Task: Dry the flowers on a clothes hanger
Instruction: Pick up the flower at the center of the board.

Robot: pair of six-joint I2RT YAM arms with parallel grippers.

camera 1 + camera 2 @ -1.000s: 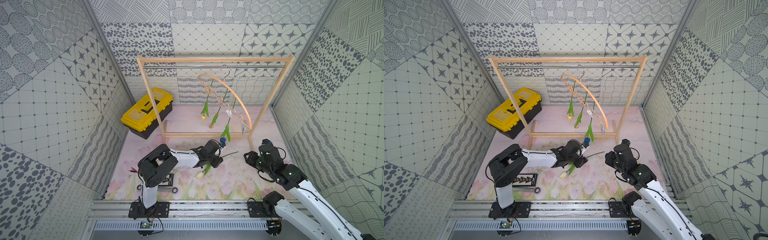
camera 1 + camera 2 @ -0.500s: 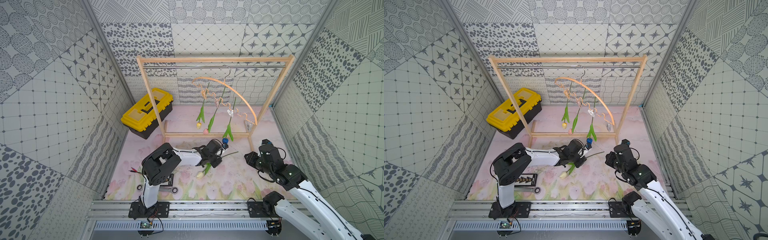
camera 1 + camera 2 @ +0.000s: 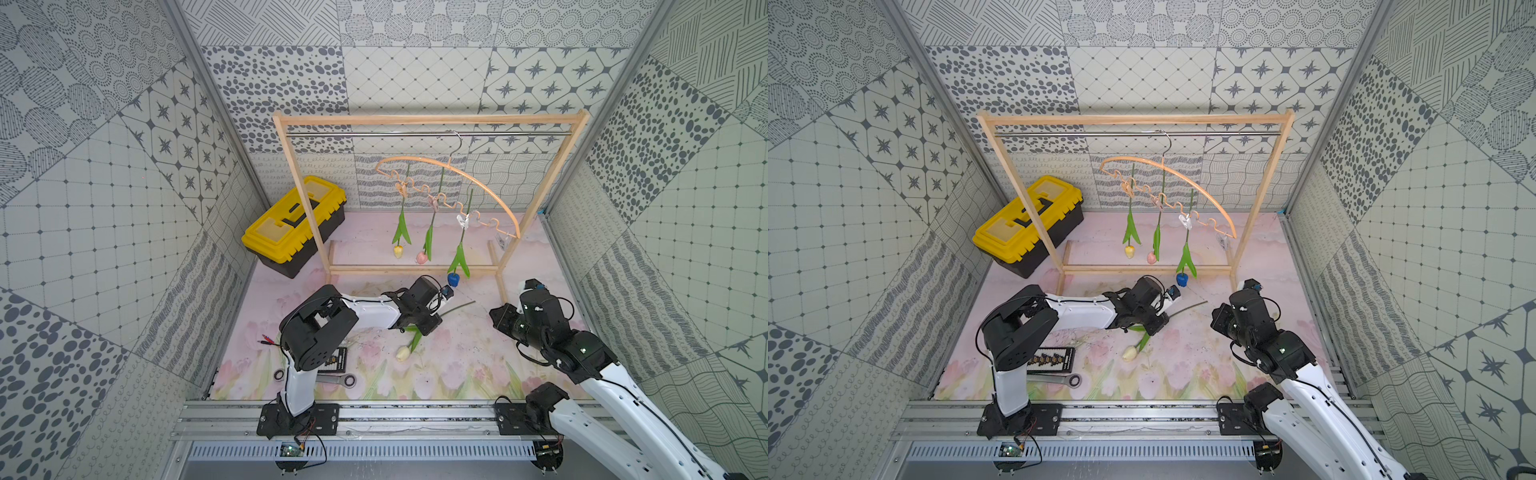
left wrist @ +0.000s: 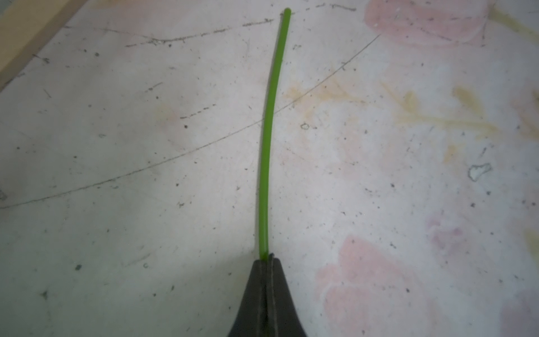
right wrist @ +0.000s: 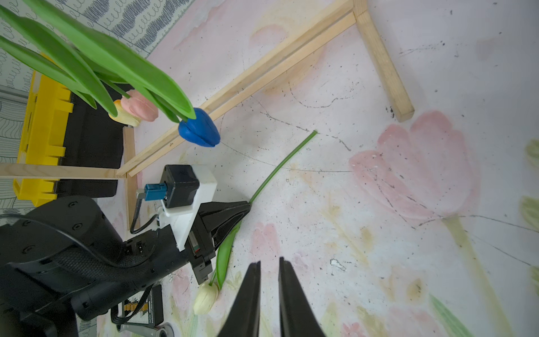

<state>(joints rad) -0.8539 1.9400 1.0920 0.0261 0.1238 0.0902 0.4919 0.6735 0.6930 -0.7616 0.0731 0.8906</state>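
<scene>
The left gripper (image 5: 248,206) is pinched tight on the stem (image 4: 264,175) of the cream tulip (image 5: 226,251), low over the mat (image 3: 457,357). In a top view the tulip's head lies at 7 o'clock from the grip and the bare stem end points to 2 o'clock. The right gripper (image 5: 269,261) hovers at 3 o'clock of the left, its jaws a narrow slit apart with nothing between them. At 12 o'clock the hanger (image 3: 419,158) carries the yellow tulip (image 3: 398,251), pink tulip (image 3: 421,257) and blue tulip (image 3: 453,279), heads down.
</scene>
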